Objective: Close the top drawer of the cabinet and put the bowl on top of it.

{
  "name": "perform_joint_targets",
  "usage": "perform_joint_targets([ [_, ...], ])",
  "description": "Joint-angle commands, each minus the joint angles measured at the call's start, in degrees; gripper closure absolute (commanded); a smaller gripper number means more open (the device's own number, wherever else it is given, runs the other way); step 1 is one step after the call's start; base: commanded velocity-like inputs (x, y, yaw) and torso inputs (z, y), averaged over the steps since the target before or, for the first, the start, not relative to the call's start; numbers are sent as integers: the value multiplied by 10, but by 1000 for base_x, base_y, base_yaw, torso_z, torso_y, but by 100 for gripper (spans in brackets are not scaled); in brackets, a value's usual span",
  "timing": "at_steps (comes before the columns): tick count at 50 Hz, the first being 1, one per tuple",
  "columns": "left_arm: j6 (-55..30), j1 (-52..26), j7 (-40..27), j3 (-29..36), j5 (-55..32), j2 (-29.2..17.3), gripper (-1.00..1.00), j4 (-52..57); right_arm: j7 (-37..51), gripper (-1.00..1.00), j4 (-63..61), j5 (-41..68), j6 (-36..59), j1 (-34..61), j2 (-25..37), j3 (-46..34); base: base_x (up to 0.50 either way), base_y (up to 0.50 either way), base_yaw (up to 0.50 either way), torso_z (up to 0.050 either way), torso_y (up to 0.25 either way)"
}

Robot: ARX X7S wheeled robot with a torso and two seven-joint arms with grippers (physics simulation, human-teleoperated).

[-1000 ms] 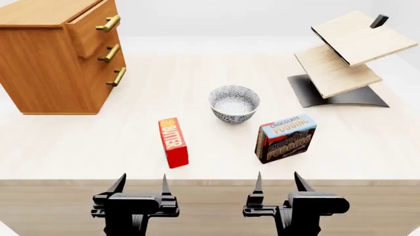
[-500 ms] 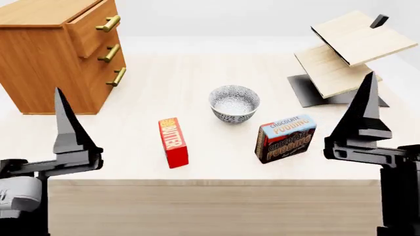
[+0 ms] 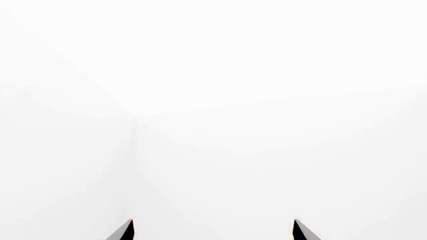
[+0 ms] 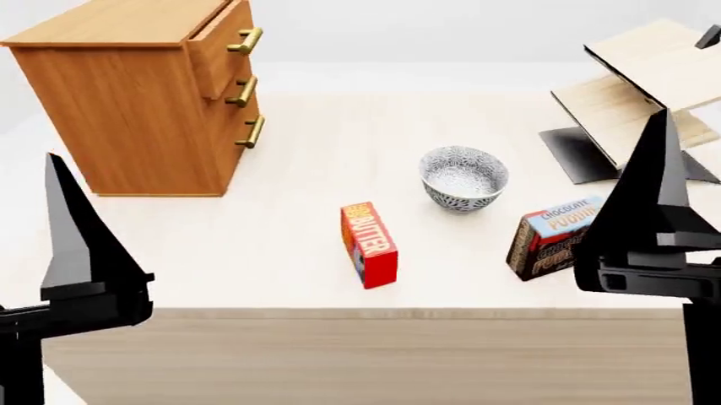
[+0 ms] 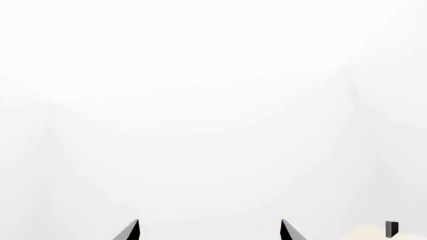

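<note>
Nearest in head view: left gripper [image 4: 84, 278] and right gripper [image 4: 653, 228] raised at either side, fingers pointing up, clear of everything; wrist views show tips set wide apart with nothing between, so both unclenched and empty. Further on, mid-table: bowl [image 4: 463, 177] upright, beside butter box [image 4: 370, 245] and pudding box [image 4: 556, 236], touching neither. Likely rigid, glazed, slippery, breakable; best pinched across the rim wall. Farthest left: cabinet [image 4: 135, 126], top drawer [image 4: 219, 42] standing slightly proud; probably slides stiffly, pushed flat on front near brass handle [image 4: 248, 40].
</note>
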Motion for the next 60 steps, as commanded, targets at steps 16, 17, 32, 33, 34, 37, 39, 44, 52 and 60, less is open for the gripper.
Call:
perform_joint_targets([
  [16,43,22,-12,26,28,-7,-100,-25,0,-100,10,-7,-18,-2,12,-24,0,500,0,0,0],
  [17,43,22,-12,26,28,-7,-100,-25,-1,-100,10,-7,-19,-2,12,-25,0,500,0,0,0],
  [32,41,19,-8,29,27,-5,-100,-26,12,-100,-1,5,-11,7,21,-29,0,500,0,0,0],
  [33,41,18,-7,30,27,-5,-100,-27,13,-100,-1,5,-10,8,22,-29,0,500,0,0,0],
  [34,40,17,-6,32,28,-4,-100,-27,14,-100,-1,5,-10,8,22,-30,0,500,0,0,0],
  [37,39,15,-5,34,29,-2,-100,-28,14,-100,-2,4,-9,9,23,-32,0,500,0,0,0],
  [39,40,14,-4,36,30,-2,-100,-28,15,-100,-2,4,-9,9,24,-33,0,500,0,0,0],
  [44,39,12,-3,37,29,0,-100,-27,15,-100,-2,6,-11,10,26,-35,0,500,0,0,0],
  [52,39,11,-2,38,29,1,-100,-28,23,-100,-3,-4,-2,18,27,-40,0,211,0,0,0],
  [60,38,11,0,40,31,1,-100,-27,30,-100,-1,-11,11,27,29,-48,0,0,0,0,0],
])
